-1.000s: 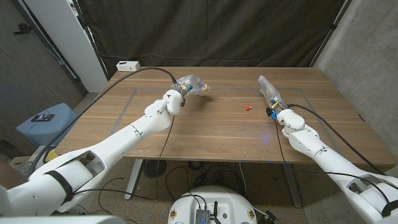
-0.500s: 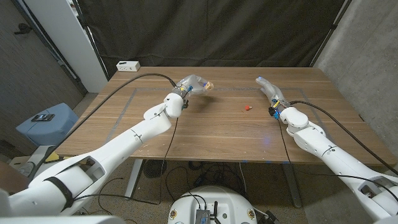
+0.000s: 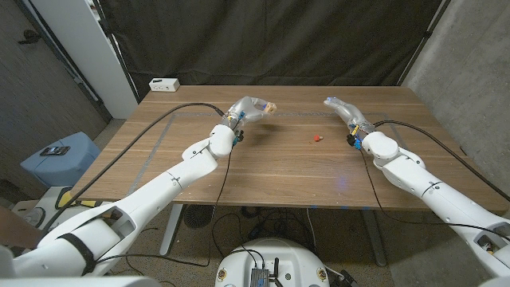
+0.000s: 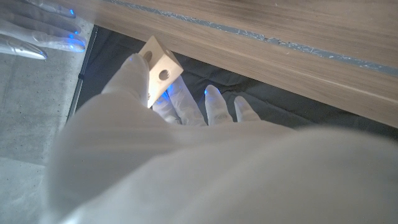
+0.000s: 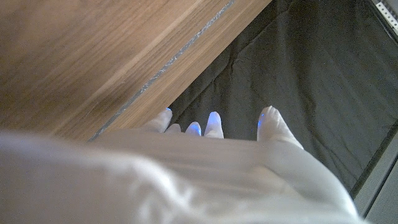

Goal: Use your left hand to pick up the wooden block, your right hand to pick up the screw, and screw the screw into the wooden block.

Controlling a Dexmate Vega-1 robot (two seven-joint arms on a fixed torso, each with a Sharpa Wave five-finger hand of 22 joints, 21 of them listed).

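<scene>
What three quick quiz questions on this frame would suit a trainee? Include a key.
1. True or false: the left hand holds the wooden block.
2. The red screw: A) in the right hand, B) lying on the table, C) in the block.
3. Fill in: the right hand is ____.

Key: 1 true, the left wrist view shows the block gripped. 2 B. 3 open, holding nothing.

Head view looks evenly lit and fairly sharp to me, just soft glare on the wooden table [image 3: 271, 163] and some bending at the edges. Both wrist views are mushy: my left hand [image 4: 186, 155] and right hand [image 5: 186, 168] are blown-out white blurs up close
</scene>
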